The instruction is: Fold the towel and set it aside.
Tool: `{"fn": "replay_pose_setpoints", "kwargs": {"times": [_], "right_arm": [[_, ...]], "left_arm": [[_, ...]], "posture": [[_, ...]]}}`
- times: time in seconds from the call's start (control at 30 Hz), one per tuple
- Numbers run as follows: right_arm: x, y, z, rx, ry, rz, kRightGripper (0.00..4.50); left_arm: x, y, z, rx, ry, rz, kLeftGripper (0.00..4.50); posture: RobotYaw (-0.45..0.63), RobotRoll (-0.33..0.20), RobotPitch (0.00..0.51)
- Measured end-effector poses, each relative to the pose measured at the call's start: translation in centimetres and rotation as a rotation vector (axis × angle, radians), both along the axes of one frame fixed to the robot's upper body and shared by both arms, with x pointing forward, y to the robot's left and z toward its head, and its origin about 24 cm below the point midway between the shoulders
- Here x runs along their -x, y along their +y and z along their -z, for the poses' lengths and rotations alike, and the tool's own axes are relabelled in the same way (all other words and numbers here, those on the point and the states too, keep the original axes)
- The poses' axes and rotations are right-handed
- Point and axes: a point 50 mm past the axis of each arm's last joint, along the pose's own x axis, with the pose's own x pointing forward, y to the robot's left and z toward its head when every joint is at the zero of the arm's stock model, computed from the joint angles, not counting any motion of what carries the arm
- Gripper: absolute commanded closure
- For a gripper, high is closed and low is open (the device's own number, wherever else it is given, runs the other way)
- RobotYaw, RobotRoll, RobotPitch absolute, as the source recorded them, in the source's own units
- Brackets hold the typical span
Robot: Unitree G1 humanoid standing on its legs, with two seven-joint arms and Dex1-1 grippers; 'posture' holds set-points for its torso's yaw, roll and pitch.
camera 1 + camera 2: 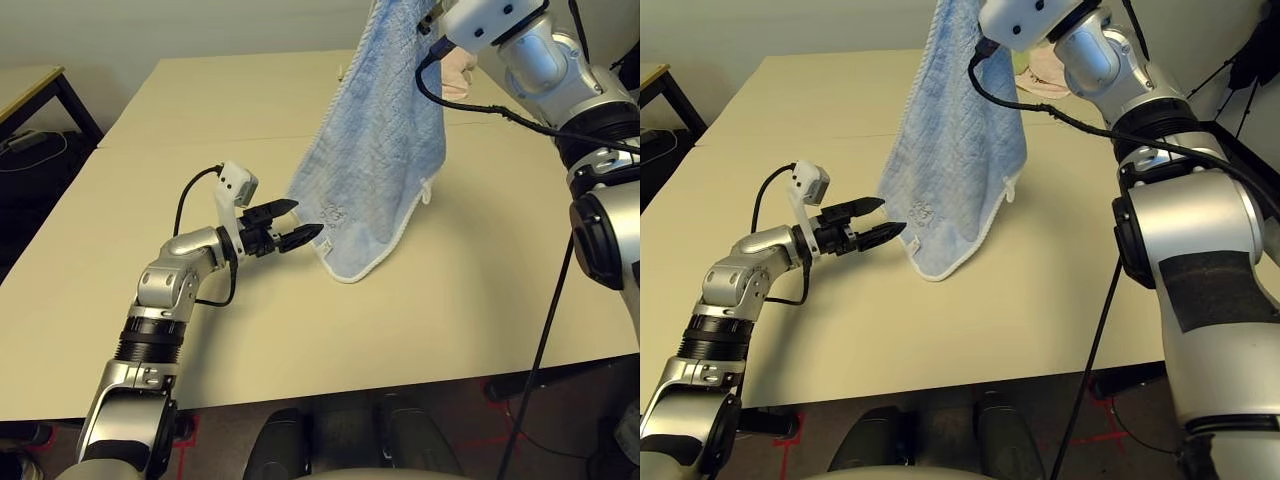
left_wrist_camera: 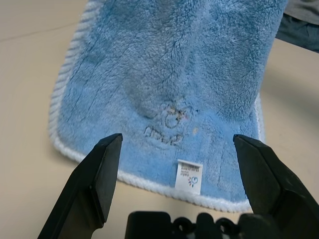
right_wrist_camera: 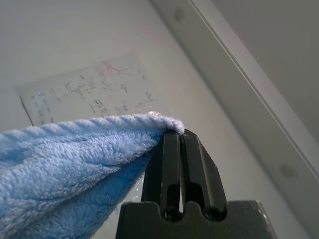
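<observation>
Shut on an edge of the light blue towel (image 1: pixel 375 150), the right gripper (image 3: pixel 180 134) is holding the cloth up at its fingertips, so it is hanging over the table (image 1: pixel 230 330). The left gripper (image 1: pixel 285 228) is standing wide open with nothing between its fingers, pointing at the towel's lower part near the white tag (image 2: pixel 189 177) and the stitched mark (image 2: pixel 169 124). The pale, cream-coloured tabletop is showing a seam running across it. Pink cloth (image 1: pixel 1045 72) is lying toward the far side, behind the towel. Beyond, a plain light wall (image 1: pixel 230 25) is rising, and a sheet with handwriting (image 3: pixel 89 92) is showing on a wall. Another table (image 1: pixel 30 85) is standing at the left, and red tape (image 1: pixel 187 445) is marking the dark floor.
</observation>
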Motion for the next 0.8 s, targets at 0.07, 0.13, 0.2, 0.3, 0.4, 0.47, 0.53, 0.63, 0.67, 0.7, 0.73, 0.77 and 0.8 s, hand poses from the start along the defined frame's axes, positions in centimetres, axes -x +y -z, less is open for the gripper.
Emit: {"fn": "replay_pose_setpoints", "kwargs": {"times": [0.07,0.13,0.2,0.3,0.4,0.47,0.53,0.63,0.67,0.7,0.73,0.77,0.8], "right_arm": [[0.2,0.1,0.0,0.012,-0.011,-0.023,4.46],[0.6,0.3,0.1,0.037,-0.019,-0.060,4.46],[1.0,0.5,0.1,0.068,-0.024,-0.103,4.46],[1.5,0.8,0.1,0.098,-0.036,-0.163,4.46],[1.9,0.7,0.3,0.111,-0.043,-0.203,4.46],[2.1,0.5,0.5,0.121,-0.039,-0.223,4.46],[2.2,0.3,0.5,0.130,-0.035,-0.234,4.46],[2.3,0.1,0.4,0.134,-0.030,-0.241,4.46],[2.4,-0.1,0.3,0.135,-0.029,-0.240,4.46],[2.4,-0.2,0.3,0.136,-0.028,-0.237,4.46],[2.4,-0.3,0.2,0.136,-0.028,-0.236,4.46],[2.4,-0.4,0.2,0.135,-0.028,-0.236,4.46],[2.4,-0.4,0.2,0.135,-0.028,-0.235,4.46]], "left_arm": [[-0.1,0.3,0.1,-0.007,0.006,-0.009,0.00],[-0.2,0.7,0.2,-0.007,0.017,-0.022,0.00],[-0.2,0.8,0.2,-0.006,0.020,-0.027,0.00],[-0.2,0.8,0.3,-0.009,0.020,-0.029,0.00],[-0.4,1.1,0.5,-0.028,0.011,-0.043,0.00],[-0.7,1.5,0.8,-0.057,0.002,-0.074,0.00],[-1.1,1.8,0.9,-0.077,-0.006,-0.101,0.00],[-1.7,2.0,0.7,-0.103,-0.038,-0.137,0.00],[-2.0,2.1,0.6,-0.112,-0.050,-0.153,0.00],[-2.3,2.2,0.5,-0.120,-0.059,-0.169,0.00],[-2.5,2.2,0.5,-0.121,-0.067,-0.180,0.00],[-2.6,2.3,0.5,-0.120,-0.076,-0.194,0.00],[-2.8,2.3,0.4,-0.116,-0.079,-0.200,0.00]], "posture": [[0.03,0.000,0.012],[0.03,0.000,0.012],[0.03,0.000,0.011],[0.02,0.000,0.007],[0.01,0.000,0.006],[0.01,0.000,0.006],[0.01,0.000,0.005],[0.00,0.000,0.003],[0.00,0.000,0.003],[0.00,0.000,0.002],[0.00,0.000,0.002],[0.00,0.000,0.002],[0.00,0.000,0.000]]}}
